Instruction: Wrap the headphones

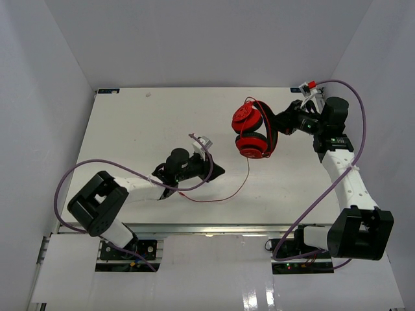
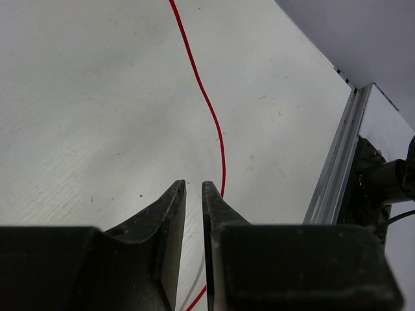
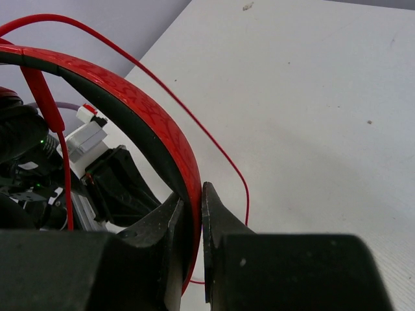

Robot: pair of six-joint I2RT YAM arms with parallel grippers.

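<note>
Top: right gripper (image 1: 280, 124) holds the headphones (image 1: 251, 133) at the table's (image 1: 142, 123) far right; the cable (image 1: 247, 170) trails toward the left gripper (image 1: 217, 170).
Left wrist: jaws narrowly apart, cable (image 2: 214, 123) lying on the table and passing under them.
Right wrist: jaws clamped on the red headband (image 3: 130, 97).

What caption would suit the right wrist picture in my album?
The right fingers pinch the headphones' red headband; their thin red cable trails over the white table.
</note>
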